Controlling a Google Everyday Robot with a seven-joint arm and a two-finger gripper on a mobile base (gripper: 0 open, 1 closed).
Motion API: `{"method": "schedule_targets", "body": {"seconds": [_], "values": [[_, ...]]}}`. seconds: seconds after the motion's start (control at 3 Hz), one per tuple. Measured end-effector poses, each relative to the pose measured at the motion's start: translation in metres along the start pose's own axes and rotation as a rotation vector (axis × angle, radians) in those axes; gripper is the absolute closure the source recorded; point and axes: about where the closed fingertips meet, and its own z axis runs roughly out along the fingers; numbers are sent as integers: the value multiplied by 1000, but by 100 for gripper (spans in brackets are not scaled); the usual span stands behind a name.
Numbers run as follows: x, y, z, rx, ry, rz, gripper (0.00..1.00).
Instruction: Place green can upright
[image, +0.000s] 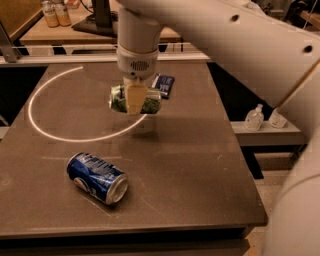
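In the camera view, the gripper (135, 104) hangs over the far half of the table (200, 155), jaws clenched across the green can (151, 104), which lies on its side in the grasp and seems clear of the surface. The risk is judged to be rotation: released without turning, the can would land flat and roll, perhaps toward the dark packet (163, 84) at its 1 o'clock or the blue can (97, 177) at its 7 o'clock. A mid-body pinch could also slip. The rear finger and the can's ends are hard to make out.
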Motion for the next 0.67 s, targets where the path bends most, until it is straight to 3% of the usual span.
{"method": "schedule_targets", "body": {"seconds": [0.33,0.67], "values": [[5,10,-13,20,-239,81,100],[1,14,-5,16,-502,117,100]]}}
